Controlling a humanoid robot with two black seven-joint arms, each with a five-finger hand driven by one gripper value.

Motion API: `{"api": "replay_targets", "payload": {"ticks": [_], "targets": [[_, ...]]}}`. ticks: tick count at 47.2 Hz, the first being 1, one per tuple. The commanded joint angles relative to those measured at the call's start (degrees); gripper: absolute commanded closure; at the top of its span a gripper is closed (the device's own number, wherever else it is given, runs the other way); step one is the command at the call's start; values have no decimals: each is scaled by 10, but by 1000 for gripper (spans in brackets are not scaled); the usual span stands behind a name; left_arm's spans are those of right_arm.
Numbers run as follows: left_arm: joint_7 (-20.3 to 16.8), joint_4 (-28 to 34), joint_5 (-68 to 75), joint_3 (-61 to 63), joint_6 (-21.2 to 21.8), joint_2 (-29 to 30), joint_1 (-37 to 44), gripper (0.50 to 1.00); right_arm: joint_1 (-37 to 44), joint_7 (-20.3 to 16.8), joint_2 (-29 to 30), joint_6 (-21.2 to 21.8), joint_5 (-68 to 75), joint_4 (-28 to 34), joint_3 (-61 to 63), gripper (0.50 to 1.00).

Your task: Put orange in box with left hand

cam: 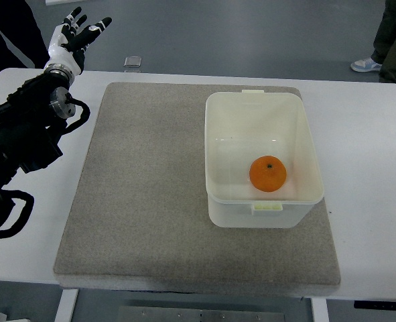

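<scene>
Top view, read from left to right. The left hand is raised at the far left corner of the white counter, its arm entering from the left edge in black casing with looped cables. The fingers are spread wide, pointing up and away from the work, and hold nothing. The hand is well apart from the box and from the grey mat that covers the middle of the counter.

To the right, on the mat, stands the white box, open-topped and upright. The orange lies inside it, on the floor of the box, toward the near wall, stem side up.

Judged from this layout, the placement itself appears done: the orange is in the box and the hand is empty and clear of it. What seems left, if anything, is bringing the arm to rest. No right arm is visible. At the far right edge, a person's leg and shoe stand on the floor beyond the counter.
</scene>
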Motion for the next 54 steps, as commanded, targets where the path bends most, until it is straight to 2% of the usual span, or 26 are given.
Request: {"api": "replay_targets", "payload": {"ticks": [1,19,29,54], "targets": [[1,1,-11,-19,1,0,0,508,0,0,0,0,0,0,0,556],[1,3,-40,-76,-9,3,0,508,0,0,0,0,0,0,0,556],[-1,6,-39,-74,-44,8,1,508,0,0,0,0,0,0,0,556],[-1,18,-39,-77,-43,13,1,508,0,0,0,-1,0,-1,5,556]]}}
